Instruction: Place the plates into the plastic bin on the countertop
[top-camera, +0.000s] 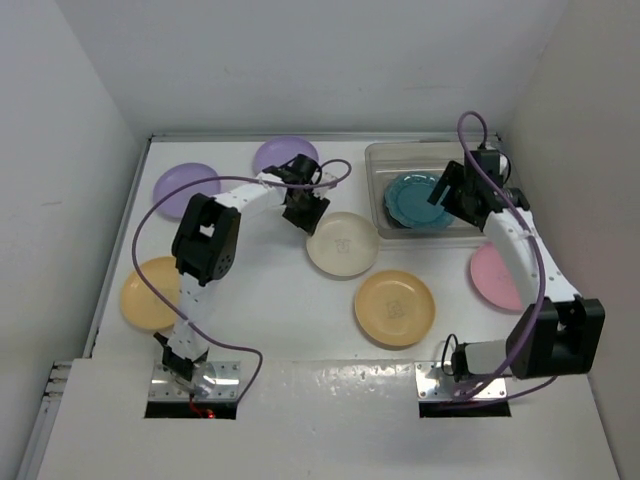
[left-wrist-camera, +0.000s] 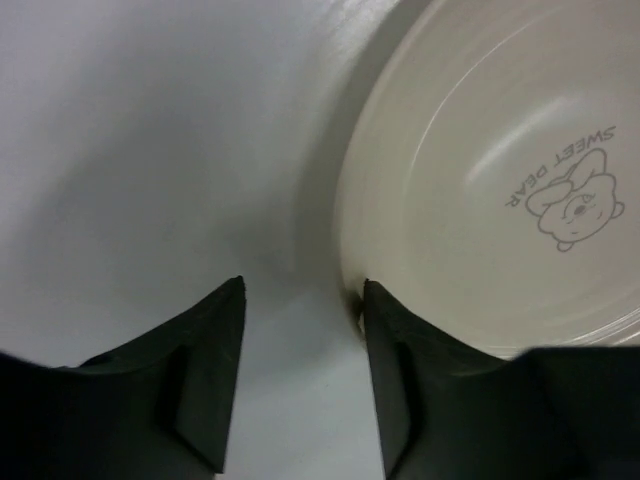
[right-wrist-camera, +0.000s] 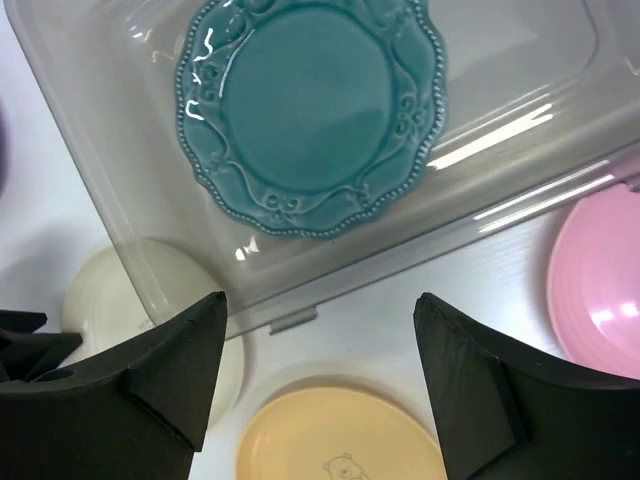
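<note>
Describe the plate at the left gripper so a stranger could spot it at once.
Find the clear bin at the back right of the countertop. Just left of its near corner lies the cream plate, the left gripper at its far-left rim. It is the only off-white plate, paler than the orange plate in front of it.

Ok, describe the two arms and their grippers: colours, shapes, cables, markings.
The left arm and right arm match: white links, black joint housings, a purple cable looping along each, bases on shiny metal mounting plates. The left gripper and right gripper each have two matte black, wedge-shaped fingers; no markings are visible.
</note>
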